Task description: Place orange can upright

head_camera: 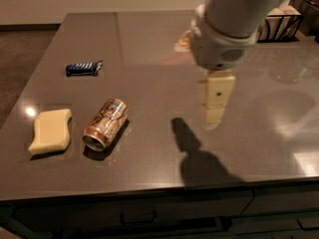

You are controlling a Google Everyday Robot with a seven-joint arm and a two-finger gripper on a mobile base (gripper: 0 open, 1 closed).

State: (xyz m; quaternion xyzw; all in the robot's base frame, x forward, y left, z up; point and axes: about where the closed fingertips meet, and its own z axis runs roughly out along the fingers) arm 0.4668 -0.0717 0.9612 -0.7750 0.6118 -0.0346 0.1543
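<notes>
The orange can (106,124) lies on its side on the table (149,44), front left, one end turned toward the front edge. A yellow sponge (50,130) sits just beside it on the left, a narrow gap between them. Farther back, a blue packet (83,68) lies flat, well apart from both. The gripper (214,114) hangs over the middle of the table, pointing down, well to the right of the can; whether it is open or closed cannot be told. Its arm's shadow (199,153) falls toward the front edge. A wire basket (279,26) stands back right.
</notes>
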